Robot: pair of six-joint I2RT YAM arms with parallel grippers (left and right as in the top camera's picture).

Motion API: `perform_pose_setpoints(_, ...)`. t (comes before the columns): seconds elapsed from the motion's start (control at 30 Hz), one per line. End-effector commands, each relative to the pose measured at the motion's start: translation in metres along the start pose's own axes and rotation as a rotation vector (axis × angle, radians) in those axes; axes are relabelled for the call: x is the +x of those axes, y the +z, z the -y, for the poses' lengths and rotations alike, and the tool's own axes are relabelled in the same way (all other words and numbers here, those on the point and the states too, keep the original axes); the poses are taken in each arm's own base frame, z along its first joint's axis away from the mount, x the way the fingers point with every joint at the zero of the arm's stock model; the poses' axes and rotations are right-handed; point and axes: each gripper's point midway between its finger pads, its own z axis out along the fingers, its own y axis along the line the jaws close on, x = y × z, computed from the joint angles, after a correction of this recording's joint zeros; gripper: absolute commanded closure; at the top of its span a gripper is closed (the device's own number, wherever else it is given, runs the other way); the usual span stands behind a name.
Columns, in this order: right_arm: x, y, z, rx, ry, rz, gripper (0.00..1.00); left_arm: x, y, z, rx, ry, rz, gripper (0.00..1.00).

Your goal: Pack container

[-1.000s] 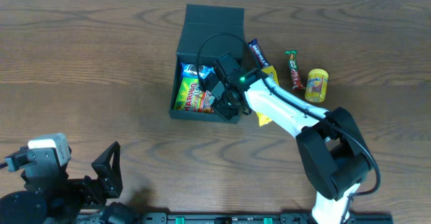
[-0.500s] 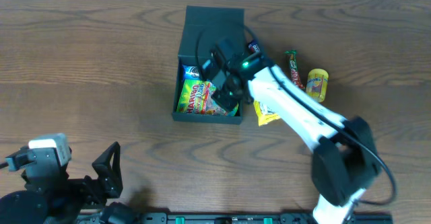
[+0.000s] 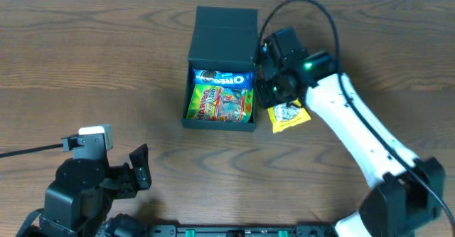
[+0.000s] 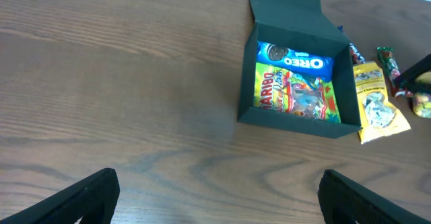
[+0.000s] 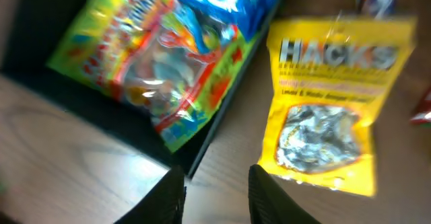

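Near and on the left, the left gripper (image 4: pixel 219 185) has its fingers wide apart and holds nothing. Farther off, in the middle of the table, the black container (image 3: pixel 217 124) lies open. A gummy bag (image 3: pixel 220 103) and a cookie pack (image 3: pixel 224 77) are inside. Just right of it, the right gripper (image 5: pixel 217 177) hangs over a yellow bag (image 3: pixel 288 116). Its fingers are a little apart and hold nothing.

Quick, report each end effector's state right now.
Left end effector: wide open, holding nothing.
Right end effector: partly open, holding nothing.

Container (image 3: pixel 226 30) open, Oreo pack (image 3: pixel 224 77) and Haribo bag (image 3: pixel 219 103) inside; yellow packet (image 3: pixel 289 116) just beside, right end effector (image 3: pixel 273 91) above it.
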Motion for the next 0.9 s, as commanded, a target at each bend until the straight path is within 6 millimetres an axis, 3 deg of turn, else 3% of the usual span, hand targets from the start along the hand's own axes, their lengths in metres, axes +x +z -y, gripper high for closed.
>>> perform_pose_setpoints(0.0, 0.012, 0.022, 0.005, 0.007, 0.162, -0.033, 0.66, -0.001, -0.001, -0.001, -0.006, 0.014, 0.009, 0.05)
perform_pose_setpoints(0.47, 0.034, 0.088, 0.004, 0.029, 0.200, -0.162, 0.69, -0.001, -0.001, 0.000, 0.000, 0.010, 0.005, 0.05)
perform_pose_setpoints(0.6, 0.037, 0.093, 0.006, 0.046, 0.200, -0.176, 0.85, -0.001, -0.001, 0.000, 0.000, 0.010, 0.005, 0.04)
perform_pose_setpoints(0.87, 0.054, 0.084, 0.031, 0.186, 0.195, -0.231, 0.98, 0.001, -0.001, 0.003, 0.017, 0.009, -0.003, 0.05)
